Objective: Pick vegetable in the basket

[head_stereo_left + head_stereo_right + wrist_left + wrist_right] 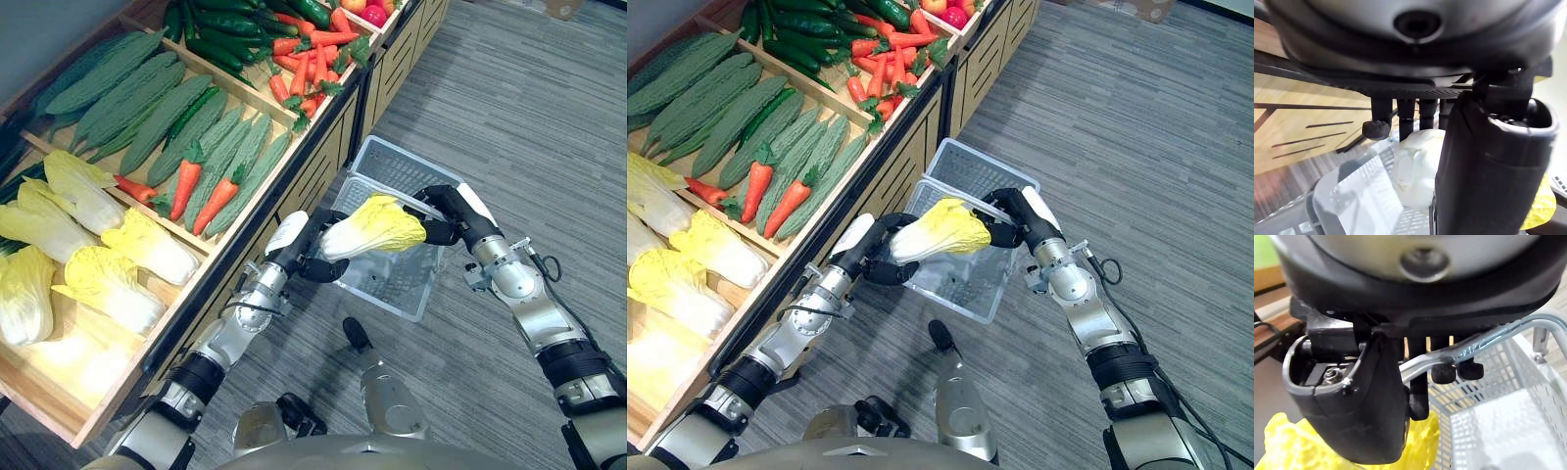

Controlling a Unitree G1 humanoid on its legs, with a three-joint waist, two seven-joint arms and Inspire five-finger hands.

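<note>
A napa cabbage with a white base and yellow-green leaves hangs over the grey wire basket. My left hand is shut on its white base, fingers curled over it. My right hand is shut on the basket's metal handle, holding the basket off the floor beside the shelf. The cabbage's leafy tip lies just under my right hand. The bottom of the basket holds nothing that I can see.
A wooden produce shelf runs along my left. It holds more napa cabbages, bitter gourds, carrots, cucumbers and apples. Grey carpet spreads to the right.
</note>
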